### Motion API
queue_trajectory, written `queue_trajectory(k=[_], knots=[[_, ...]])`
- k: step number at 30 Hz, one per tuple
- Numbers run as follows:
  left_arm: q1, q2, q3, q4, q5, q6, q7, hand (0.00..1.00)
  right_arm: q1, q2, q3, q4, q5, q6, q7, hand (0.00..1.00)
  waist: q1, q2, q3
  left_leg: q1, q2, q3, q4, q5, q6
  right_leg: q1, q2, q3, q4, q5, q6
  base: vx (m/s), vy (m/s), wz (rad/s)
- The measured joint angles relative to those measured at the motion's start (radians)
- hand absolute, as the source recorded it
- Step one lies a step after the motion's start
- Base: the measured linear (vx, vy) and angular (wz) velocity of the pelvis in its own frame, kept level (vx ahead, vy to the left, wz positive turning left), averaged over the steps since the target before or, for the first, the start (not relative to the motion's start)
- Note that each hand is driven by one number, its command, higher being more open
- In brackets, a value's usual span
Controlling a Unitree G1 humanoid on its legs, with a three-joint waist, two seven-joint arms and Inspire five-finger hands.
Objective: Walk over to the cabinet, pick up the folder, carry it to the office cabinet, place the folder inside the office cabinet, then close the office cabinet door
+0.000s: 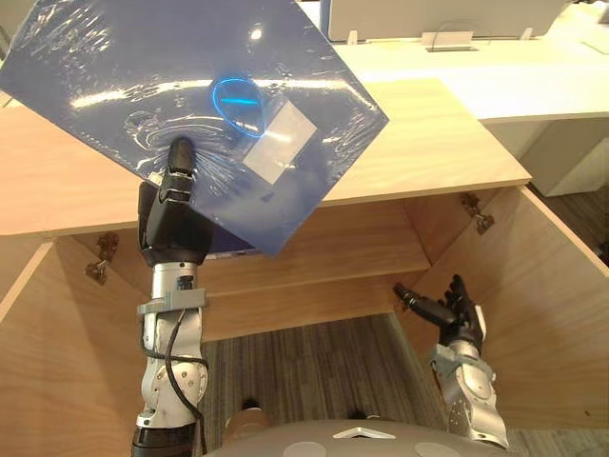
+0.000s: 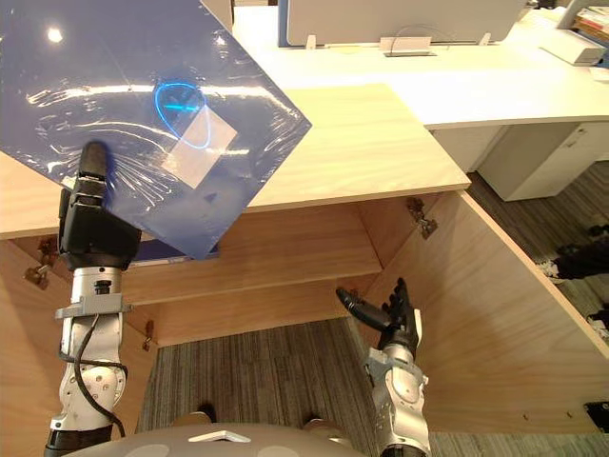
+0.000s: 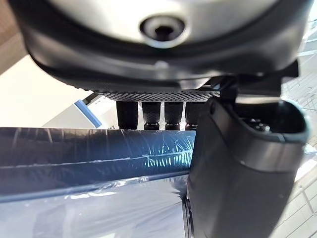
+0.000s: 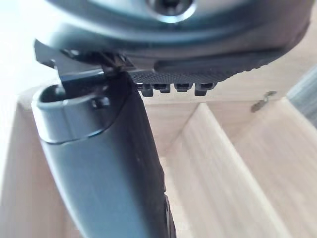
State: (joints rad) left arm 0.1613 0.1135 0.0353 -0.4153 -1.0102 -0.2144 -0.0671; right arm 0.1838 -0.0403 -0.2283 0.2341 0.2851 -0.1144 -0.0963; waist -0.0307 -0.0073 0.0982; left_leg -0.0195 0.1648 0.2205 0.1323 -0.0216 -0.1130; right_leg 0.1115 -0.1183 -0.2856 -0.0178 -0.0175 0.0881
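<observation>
Left eye view: left hand [image 1: 174,219] grips folder [image 1: 190,86] above office cabinet [image 1: 428,143] (doors [image 1: 533,305] wide); right hand [image 1: 455,312] slack.

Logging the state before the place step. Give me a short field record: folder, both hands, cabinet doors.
folder: blue folder in clear film, held up in front of the cabinet, not yet inside
left hand: fingers and thumb pinch the folder's lower edge
right hand: low, fingers straight, holding nothing, near the right door
office cabinet: wooden, shelf showing inside
doors: left door and right door both open
</observation>
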Motion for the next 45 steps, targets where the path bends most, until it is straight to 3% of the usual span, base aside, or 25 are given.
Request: queue_trajectory(k=[4, 13, 22, 31, 33, 37, 45], knots=[[-0.002, 0.005, -0.003, -0.013, 0.0, 0.002, -0.021, 0.0, -0.006, -0.046, -0.023, -0.191, 0.089, -0.001, 0.037, 1.0, -0.005, 0.009, -0.006, 0.012, -0.013, 0.007, -0.017, -0.001, 0.002, 0.003, -0.009, 0.017, -0.014, 0.014, 0.007, 0.08, 0.028, -0.12], [-0.004, 0.095, -0.054, -0.013, -0.006, 0.023, -0.06, 0.0, -0.047, -0.196, 0.028, -0.354, 0.256, -0.003, 0.126, 1.0, -0.002, 0.004, -0.011, 0.038, -0.02, 0.013, -0.042, -0.001, 0.001, 0.013, -0.011, 0.025, -0.022, 0.016, 0.009, 0.02, 0.008, -0.02], [-0.035, 0.13, -0.122, -0.001, -0.009, 0.033, -0.069, 0.0, -0.037, -0.205, 0.19, -0.541, 0.472, -0.003, 0.21, 1.0, -0.008, 0.0, -0.033, 0.048, -0.023, 0.032, -0.046, -0.001, 0.003, 0.012, -0.012, 0.047, -0.04, 0.034, 0.011, -0.02, 0.013, -0.08], [-0.05, 0.127, -0.112, 0.018, -0.04, 0.033, -0.067, 0.0, -0.042, -0.247, 0.241, -0.566, 0.527, -0.004, 0.225, 1.0, 0.003, -0.008, -0.06, 0.043, -0.033, 0.03, -0.047, -0.003, 0.005, 0.013, -0.02, 0.047, -0.053, 0.039, 0.018, 0.0, 0.0, 0.0], [-0.06, 0.144, -0.114, 0.041, -0.047, 0.033, -0.071, 0.0, -0.047, -0.306, 0.245, -0.566, 0.529, -0.004, 0.224, 1.0, 0.004, -0.009, -0.061, 0.042, -0.035, 0.03, -0.047, -0.003, 0.006, 0.013, -0.021, 0.047, -0.054, 0.039, 0.018, 0.0, 0.0, 0.0], [-0.078, 0.24, -0.097, 0.103, -0.084, 0.041, -0.095, 0.0, -0.073, -0.518, 0.28, -0.566, 0.529, -0.001, 0.249, 1.0, 0.001, -0.009, -0.061, 0.041, -0.033, 0.029, -0.048, -0.003, 0.005, 0.011, -0.019, 0.048, -0.054, 0.04, 0.018, 0.0, 0.0, 0.0], [-0.075, 0.264, -0.07, 0.108, -0.094, 0.041, -0.158, 0.0, -0.077, -0.594, 0.28, -0.549, 0.554, 0.001, 0.352, 1.0, 0.006, -0.014, -0.064, 0.036, -0.035, 0.025, -0.049, -0.003, 0.006, 0.01, -0.021, 0.045, -0.056, 0.04, 0.019, 0.0, 0.001, 0.0]])
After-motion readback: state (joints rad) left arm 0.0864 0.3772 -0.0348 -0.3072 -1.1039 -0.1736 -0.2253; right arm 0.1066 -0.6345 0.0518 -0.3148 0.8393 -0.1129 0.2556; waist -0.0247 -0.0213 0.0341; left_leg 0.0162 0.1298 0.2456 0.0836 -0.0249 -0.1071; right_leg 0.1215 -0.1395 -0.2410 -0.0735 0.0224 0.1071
